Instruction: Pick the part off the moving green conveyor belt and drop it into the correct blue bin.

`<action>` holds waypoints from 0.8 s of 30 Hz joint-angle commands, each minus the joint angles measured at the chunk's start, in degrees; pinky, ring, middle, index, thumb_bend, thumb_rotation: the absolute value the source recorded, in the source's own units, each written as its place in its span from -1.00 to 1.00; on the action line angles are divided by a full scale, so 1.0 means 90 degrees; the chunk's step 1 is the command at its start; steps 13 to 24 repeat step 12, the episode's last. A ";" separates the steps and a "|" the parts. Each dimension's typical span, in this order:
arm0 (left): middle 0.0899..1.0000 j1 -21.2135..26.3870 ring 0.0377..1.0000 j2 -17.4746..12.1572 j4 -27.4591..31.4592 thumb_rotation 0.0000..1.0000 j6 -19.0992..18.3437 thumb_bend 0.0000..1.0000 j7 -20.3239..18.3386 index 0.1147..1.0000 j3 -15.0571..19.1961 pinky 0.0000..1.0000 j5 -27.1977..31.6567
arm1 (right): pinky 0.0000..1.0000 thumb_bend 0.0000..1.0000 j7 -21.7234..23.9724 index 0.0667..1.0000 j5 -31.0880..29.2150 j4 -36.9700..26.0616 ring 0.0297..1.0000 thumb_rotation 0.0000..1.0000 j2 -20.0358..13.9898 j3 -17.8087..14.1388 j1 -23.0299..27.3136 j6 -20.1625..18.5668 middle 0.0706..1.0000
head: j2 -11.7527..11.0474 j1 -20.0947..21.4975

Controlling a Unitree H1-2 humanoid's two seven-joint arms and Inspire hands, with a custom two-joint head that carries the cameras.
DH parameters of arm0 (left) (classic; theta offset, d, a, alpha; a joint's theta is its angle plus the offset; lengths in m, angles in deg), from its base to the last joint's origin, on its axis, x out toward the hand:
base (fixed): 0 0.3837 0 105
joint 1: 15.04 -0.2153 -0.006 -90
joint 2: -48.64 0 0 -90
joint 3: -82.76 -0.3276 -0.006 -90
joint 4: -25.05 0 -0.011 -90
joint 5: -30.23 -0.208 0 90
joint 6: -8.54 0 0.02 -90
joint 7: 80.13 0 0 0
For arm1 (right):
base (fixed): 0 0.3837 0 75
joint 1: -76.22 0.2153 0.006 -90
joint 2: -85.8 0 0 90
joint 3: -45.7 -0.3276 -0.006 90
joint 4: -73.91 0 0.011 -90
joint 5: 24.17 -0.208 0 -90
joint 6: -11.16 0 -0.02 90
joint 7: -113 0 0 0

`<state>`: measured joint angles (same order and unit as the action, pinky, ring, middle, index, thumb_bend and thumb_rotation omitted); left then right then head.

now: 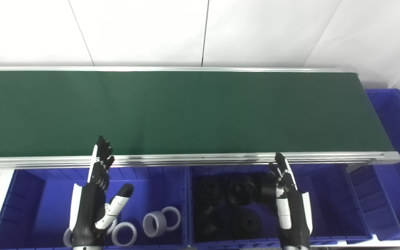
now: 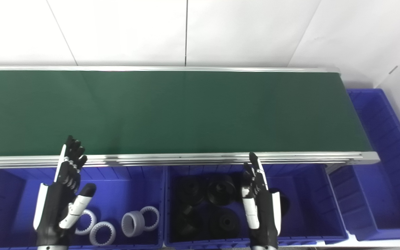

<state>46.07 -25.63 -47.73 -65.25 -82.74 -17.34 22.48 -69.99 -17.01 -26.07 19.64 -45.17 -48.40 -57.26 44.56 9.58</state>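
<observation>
**Both hands raised, empty, over the bins**

Nearest: left hand (image 1: 94,194) and right hand (image 1: 288,205), fingers spread, clamped on nothing. Below them, three blue bins: left bin (image 1: 30,194) with gray toothed rings (image 1: 156,222), four or five; middle bin (image 1: 328,205) with black parts (image 1: 240,189), roughly five; right bin (image 1: 394,139). Green conveyor belt (image 1: 186,111) bare. No legible writing.

White panelled wall (image 1: 144,31) behind, thin dark seams between panels; even, bright lighting.
</observation>
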 commanded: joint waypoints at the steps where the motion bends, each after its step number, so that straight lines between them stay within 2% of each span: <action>1: 1.00 -0.0045 0.97 0.0008 0.0138 0.39 0.0335 -0.06 0.0063 1.00 -0.0027 0.91 -0.0016 | 0.79 0.42 -0.0071 0.89 0.0063 -0.0078 0.83 0.95 -0.0054 0.0053 -0.0035 0.0419 0.90 | 0.0005 -0.0007; 8: 1.00 -0.0112 0.99 0.0035 0.0201 0.45 0.0232 -0.10 0.0031 1.00 -0.0085 0.96 0.0090 | 0.77 0.44 -0.0142 0.88 0.0102 -0.0081 0.83 0.96 -0.0157 0.0133 -0.0075 0.0364 0.90 | 0.0003 -0.0016; 12: 1.00 -0.0172 0.99 0.0069 0.0294 0.50 0.0036 0.01 0.0029 1.00 -0.0127 0.99 0.0131 | 0.78 0.43 -0.0143 0.88 0.0112 -0.0105 0.83 0.96 -0.0185 0.0163 -0.0095 0.0338 0.90 | 0.0015 -0.0032; 24: 1.00 -0.0172 0.99 0.0069 0.0294 0.50 0.0036 0.01 0.0029 1.00 -0.0127 0.99 0.0131 | 0.78 0.43 -0.0143 0.88 0.0112 -0.0105 0.83 0.96 -0.0185 0.0163 -0.0095 0.0338 0.90 | 0.0015 -0.0032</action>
